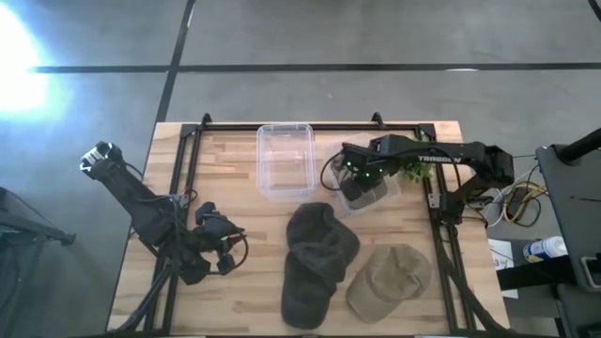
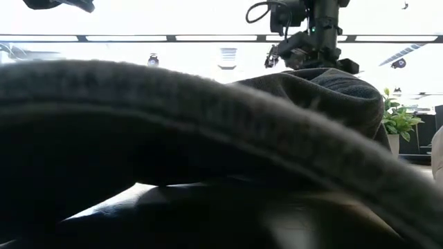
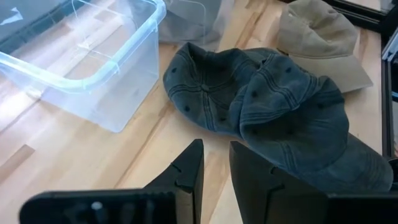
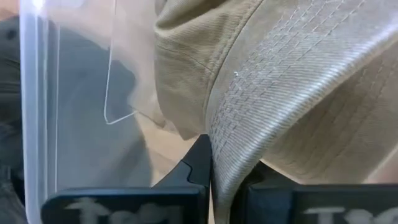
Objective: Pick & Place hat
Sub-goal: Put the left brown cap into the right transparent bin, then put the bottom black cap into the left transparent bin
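A dark grey-blue cap (image 1: 317,258) lies crown up at the table's middle near side and fills the low view (image 2: 208,124). A tan cap (image 1: 390,277) lies to its right. My left gripper (image 1: 225,246) waits nearly shut over the table's left side, pointing at the dark cap (image 3: 273,106). My right gripper (image 1: 359,188) hangs over a small clear container (image 1: 376,199) at the right far side. In the right wrist view it (image 4: 224,180) is shut on tan stitched cloth. The arm hides part of that cloth from above. My right gripper pinches a tan cap's row-stitched brim (image 4: 233,143) between its two fingers (image 4: 198,163). The cloth rises past the fingertips and spreads beyond them, next to a clear plastic wall (image 4: 74,93). Whether this cap is lifted or resting does not show.
A clear bin (image 1: 285,160) of about the same size stands at the far middle, left of the small container, and shows in the left wrist view (image 3: 81,56). A black frame (image 1: 192,141) runs along the table's left, right and far sides. A small green plant (image 1: 413,174) stands beneath the right arm.
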`<state>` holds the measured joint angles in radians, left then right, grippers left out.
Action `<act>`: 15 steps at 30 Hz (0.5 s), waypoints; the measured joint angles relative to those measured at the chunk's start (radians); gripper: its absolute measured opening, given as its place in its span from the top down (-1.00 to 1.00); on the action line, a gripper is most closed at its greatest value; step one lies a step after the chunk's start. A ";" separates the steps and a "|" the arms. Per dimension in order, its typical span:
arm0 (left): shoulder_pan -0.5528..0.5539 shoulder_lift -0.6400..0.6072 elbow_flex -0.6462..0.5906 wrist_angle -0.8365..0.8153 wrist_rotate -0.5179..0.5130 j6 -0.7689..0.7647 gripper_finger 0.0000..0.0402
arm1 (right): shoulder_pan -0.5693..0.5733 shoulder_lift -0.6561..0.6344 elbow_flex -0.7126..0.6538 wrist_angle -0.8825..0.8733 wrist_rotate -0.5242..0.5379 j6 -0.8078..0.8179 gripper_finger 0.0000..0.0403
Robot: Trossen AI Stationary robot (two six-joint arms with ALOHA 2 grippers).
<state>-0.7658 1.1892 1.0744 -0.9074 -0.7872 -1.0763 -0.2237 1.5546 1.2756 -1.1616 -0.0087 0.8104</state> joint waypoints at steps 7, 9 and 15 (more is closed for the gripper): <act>0.000 0.000 0.000 0.001 -0.019 -0.001 0.65 | 0.018 0.006 -0.011 0.038 0.009 0.004 0.65; 0.000 0.000 0.000 0.001 -0.021 -0.001 0.65 | 0.035 -0.004 0.022 0.031 0.019 -0.002 0.53; 0.000 0.000 0.000 0.001 -0.023 0.001 0.65 | 0.084 -0.041 0.159 -0.070 0.135 -0.014 0.18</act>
<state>-0.7658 1.1896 1.0740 -0.9062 -0.8103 -1.0756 -0.1395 1.5136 1.4343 -1.2315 0.1263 0.7966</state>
